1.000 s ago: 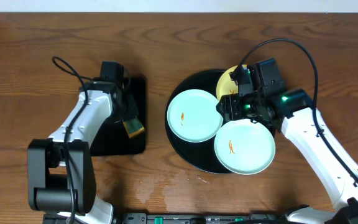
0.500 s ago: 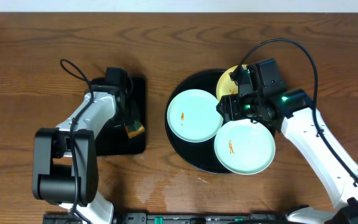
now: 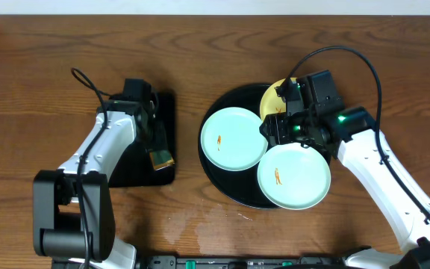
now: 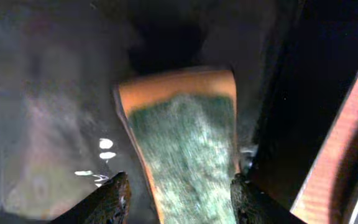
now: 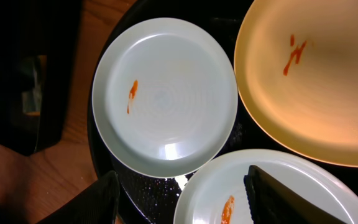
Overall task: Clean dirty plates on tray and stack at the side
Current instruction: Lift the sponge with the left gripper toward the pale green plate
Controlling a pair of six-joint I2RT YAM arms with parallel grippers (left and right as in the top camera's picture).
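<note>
Overhead, nearest the robot's base, the near mint plate (image 3: 293,177) lies at the front of the round black tray (image 3: 222,183). Its outer edge reaches the tray's rim, and an orange smear sits left of its middle.

A little farther back on the left side, a sponge (image 3: 160,156) rests on the near right part of the rectangular tray (image 3: 125,172), which sits on the wooden table (image 3: 200,52). The left gripper (image 4: 179,202) points down at the sponge. Its wrist picture is blurred. It shows the sponge's green scouring face on an orange body, with a fingertip (image 4: 114,199) standing on either side. Whether the fingers press the sponge or only flank it cannot be told.

Behind the near plate and to its left, the left mint plate (image 3: 234,138) lies flat in the round tray, close beside the near plate, with a small orange smear left of centre.

The right gripper (image 3: 277,128) hovers over the spot where the plates come together. Its fingers (image 5: 101,202) are spread wide with nothing between them.

Farthest back, the yellow plate (image 3: 273,96) sits at the tray's rear, largely hidden under the right arm from above. The right wrist view shows an orange streak on it.
</note>
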